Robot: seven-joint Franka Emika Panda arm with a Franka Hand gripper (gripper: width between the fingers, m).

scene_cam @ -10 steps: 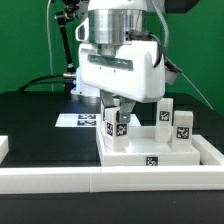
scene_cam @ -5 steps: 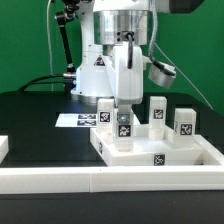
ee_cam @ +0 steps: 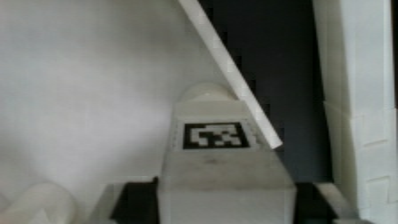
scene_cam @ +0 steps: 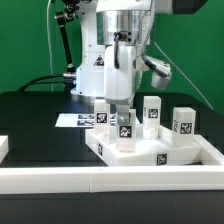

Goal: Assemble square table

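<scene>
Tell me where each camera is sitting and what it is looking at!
Exterior view: sits off the arm, low at the table's edge, looking level at the square table with its upright legs, behind the long white rail; it shows the arm and the gripper closed on the front leg.
Wrist view: rides on the wrist, looking down between the gripper's fingers at that leg.
Both views share the tagged front leg and the tabletop.

We see the white square table (scene_cam: 150,156) with a black-and-white tag on its edge. On it stand white legs (scene_cam: 182,122), each with a black-and-white square tag. Beside the table the surface (scene_cam: 40,120) is black, and behind it the wall (scene_cam: 25,40) is green.
</scene>
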